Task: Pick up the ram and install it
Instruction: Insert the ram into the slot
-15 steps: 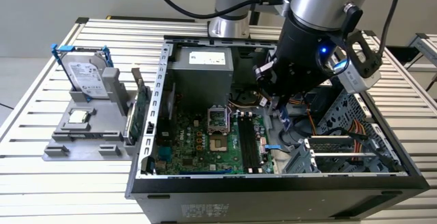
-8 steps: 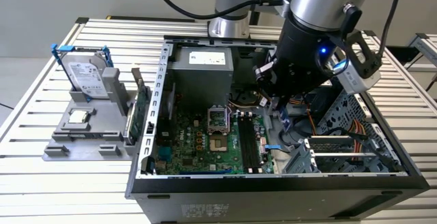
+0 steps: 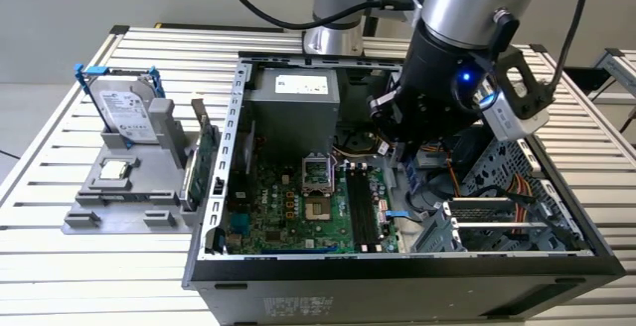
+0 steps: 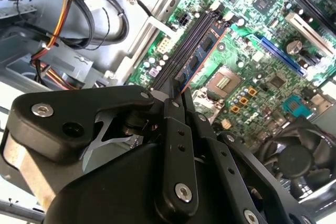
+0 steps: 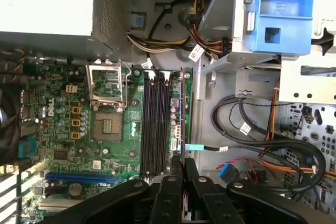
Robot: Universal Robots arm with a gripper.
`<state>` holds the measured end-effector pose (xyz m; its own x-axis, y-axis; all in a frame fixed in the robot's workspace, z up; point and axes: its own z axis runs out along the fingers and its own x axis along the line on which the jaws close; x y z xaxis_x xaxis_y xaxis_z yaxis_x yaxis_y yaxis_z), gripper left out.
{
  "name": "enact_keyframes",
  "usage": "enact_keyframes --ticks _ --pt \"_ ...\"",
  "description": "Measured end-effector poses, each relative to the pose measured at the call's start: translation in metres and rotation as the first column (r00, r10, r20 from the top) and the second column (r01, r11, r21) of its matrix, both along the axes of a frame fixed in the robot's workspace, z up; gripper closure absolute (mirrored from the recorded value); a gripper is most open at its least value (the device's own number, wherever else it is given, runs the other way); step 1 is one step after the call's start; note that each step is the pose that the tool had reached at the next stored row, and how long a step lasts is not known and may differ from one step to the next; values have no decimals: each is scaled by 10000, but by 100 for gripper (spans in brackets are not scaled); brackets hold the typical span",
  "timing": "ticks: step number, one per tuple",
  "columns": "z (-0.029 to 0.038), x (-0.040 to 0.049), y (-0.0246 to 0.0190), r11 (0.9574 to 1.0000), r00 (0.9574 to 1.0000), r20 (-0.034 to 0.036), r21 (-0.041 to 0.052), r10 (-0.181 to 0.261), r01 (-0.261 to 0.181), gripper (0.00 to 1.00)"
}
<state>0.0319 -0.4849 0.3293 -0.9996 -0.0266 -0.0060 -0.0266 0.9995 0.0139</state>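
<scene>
The ram [image 5: 182, 114] is a thin green strip seen edge-on in the first wrist view. It reaches out from my gripper [image 5: 182, 163], which is shut on its near end. In the second wrist view the ram [image 4: 203, 48] shows small chips on a bluish board, and it extends from the gripper [image 4: 176, 95] over the black memory slots [image 4: 181, 51]. It runs parallel to the memory slots [image 5: 156, 124], along their side nearest the cables; I cannot tell whether it touches a slot. In the exterior view the arm's wrist [image 3: 437, 110] hangs inside the open computer case, to the right of the motherboard's slots [image 3: 360, 207].
The processor socket [image 5: 107, 124] lies beside the slots, and the power supply [image 3: 293, 103] stands at the case's far end. Bundled cables [image 5: 252, 129] and a blue drive cage [image 5: 273, 9] crowd the other side. A grey fixture [image 3: 85, 218] outside the case holds a hard drive [image 3: 129, 114] and a green card [image 3: 204, 166].
</scene>
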Motion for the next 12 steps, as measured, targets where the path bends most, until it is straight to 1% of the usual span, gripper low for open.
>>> enact_keyframes --ticks 5,9,12 --pt "-40 -2 0 9992 9992 0 -2 -389 389 100" --pt "-88 -7 0 9987 9987 0 -1 -508 508 100" --pt "-110 -9 0 9984 9984 0 -1 -567 567 100"
